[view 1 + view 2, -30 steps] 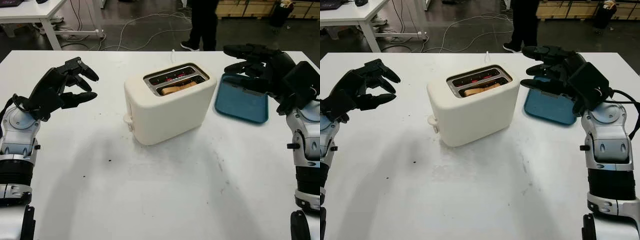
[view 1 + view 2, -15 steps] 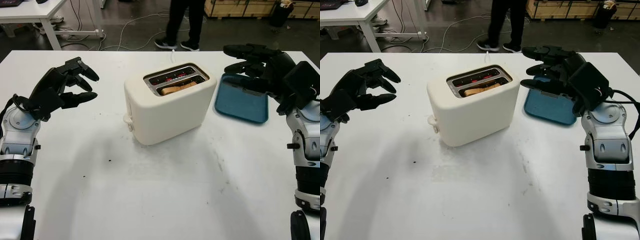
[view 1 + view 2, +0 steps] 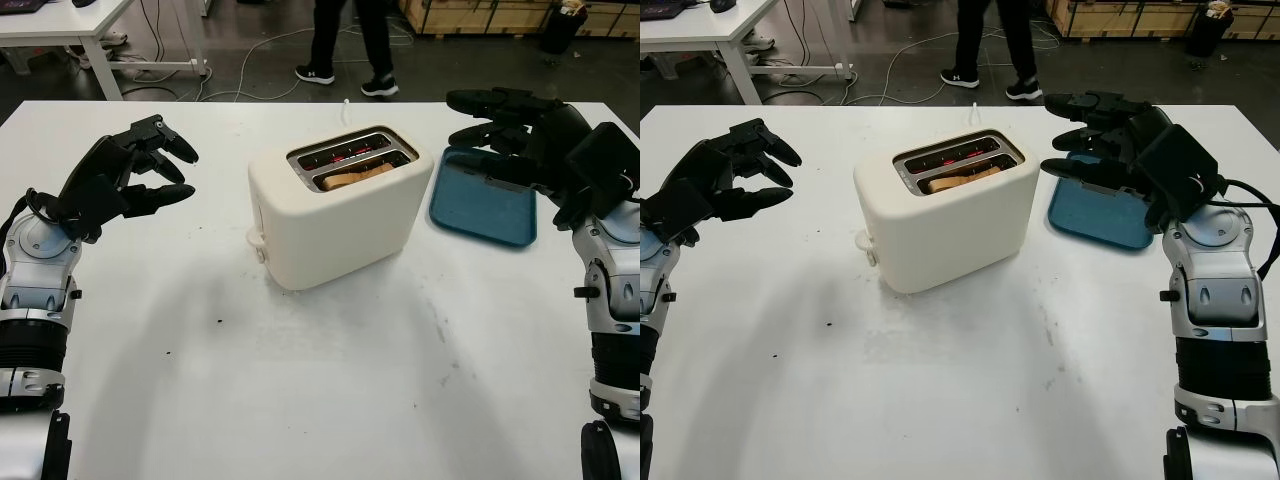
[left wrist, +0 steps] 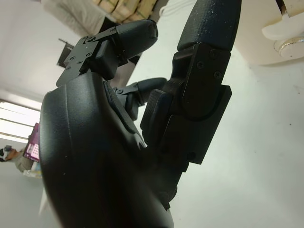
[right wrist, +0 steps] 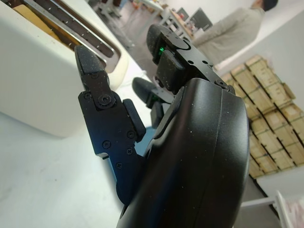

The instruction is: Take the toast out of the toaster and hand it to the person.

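White worktop [image 3: 330, 400] fills the near scene, with dark floor, cables and a person's legs [image 3: 345, 40] beyond its far edge. At the left, the left robot hand [image 3: 125, 180] hovers above the surface, holding nothing, well apart from the cream toaster [image 3: 335, 215] in the middle. Toast [image 3: 355, 177] sits low in the toaster's nearer slot, untouched. Further right, the right robot hand [image 3: 1110, 140] hangs empty over a blue tray [image 3: 482, 205], near the toaster's right side. Nothing seems done yet: reaching, lifting and handing over all remain.

Toast [image 3: 356, 177] in toaster [image 3: 337, 214], tray [image 3: 483, 205] right of it.
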